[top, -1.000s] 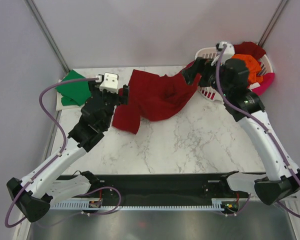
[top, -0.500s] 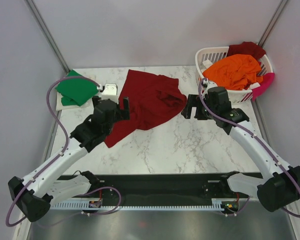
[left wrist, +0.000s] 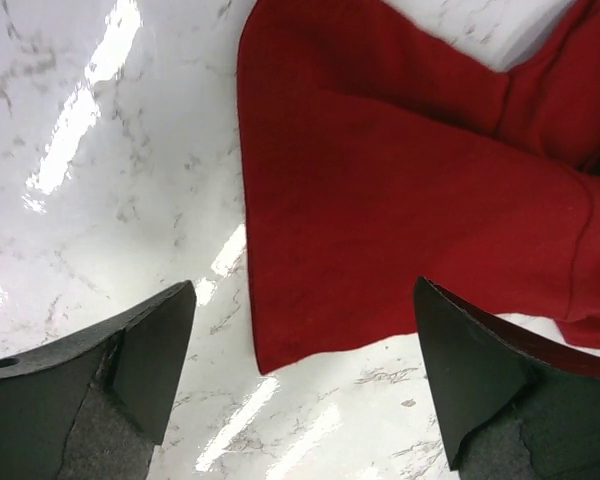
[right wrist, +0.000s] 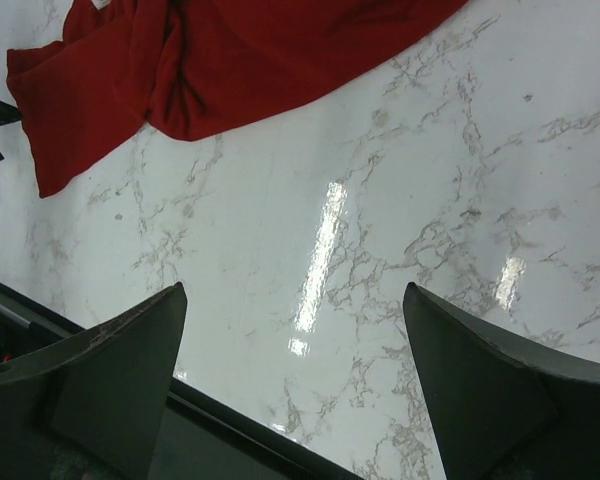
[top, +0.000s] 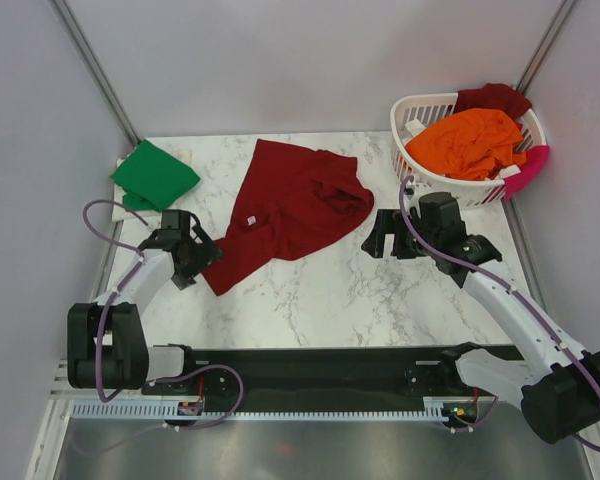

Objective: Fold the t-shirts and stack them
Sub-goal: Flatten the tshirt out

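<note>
The dark red t-shirt (top: 295, 210) lies rumpled in the middle of the table (top: 380, 300). One corner sits just under the left gripper (top: 198, 258), wide and empty. The right gripper (top: 375, 235), equally wide, hovers beside the bunched side. Flatten first: pinch two corners low and pull apart gently. The bunching probably hides a sleeve.

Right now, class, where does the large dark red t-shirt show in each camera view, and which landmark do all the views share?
Top external: the dark red t-shirt lies crumpled mid-table, left of the laundry basket.
Left wrist: the shirt fills the upper right, with one corner low in the middle.
Right wrist: the shirt crosses the top left.
Shared landmark: the white marble table, under the shirt in all three.
</note>
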Available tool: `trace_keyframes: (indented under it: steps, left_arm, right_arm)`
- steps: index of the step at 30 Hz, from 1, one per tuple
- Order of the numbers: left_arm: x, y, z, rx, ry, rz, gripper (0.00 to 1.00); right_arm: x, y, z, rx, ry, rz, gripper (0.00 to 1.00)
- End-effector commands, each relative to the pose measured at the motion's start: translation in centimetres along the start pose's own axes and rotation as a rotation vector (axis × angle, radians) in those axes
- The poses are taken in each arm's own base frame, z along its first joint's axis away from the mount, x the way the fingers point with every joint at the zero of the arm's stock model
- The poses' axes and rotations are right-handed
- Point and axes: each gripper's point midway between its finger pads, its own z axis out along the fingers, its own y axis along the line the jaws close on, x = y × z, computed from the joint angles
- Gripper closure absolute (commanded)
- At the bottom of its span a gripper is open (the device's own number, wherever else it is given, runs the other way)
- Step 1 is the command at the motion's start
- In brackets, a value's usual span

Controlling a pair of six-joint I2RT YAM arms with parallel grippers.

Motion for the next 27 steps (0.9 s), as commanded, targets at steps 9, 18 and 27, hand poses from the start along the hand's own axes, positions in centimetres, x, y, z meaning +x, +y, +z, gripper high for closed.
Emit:
trace_keyframes:
  steps: [9,18,27]
  left_arm:
    - [4.2,-0.3,2.3,0.061,0.154,-0.17,0.2]
    - [4.1,-5.2,0.4,0.235,0.077,-0.034,0.98]
    - [8.4,-18.7,-12.6,0.529,-0.006,0.183,0.98]
  right_arm:
    - [0.4,0.4,-0.4,-0.036,-0.001,-0.046,0.02]
    - [0.4,0.1,-0.3,-0.02,0.004,-0.039,0.02]
    - [-3.3,-4.0,-5.8,0.291,-0.239,0.074,0.02]
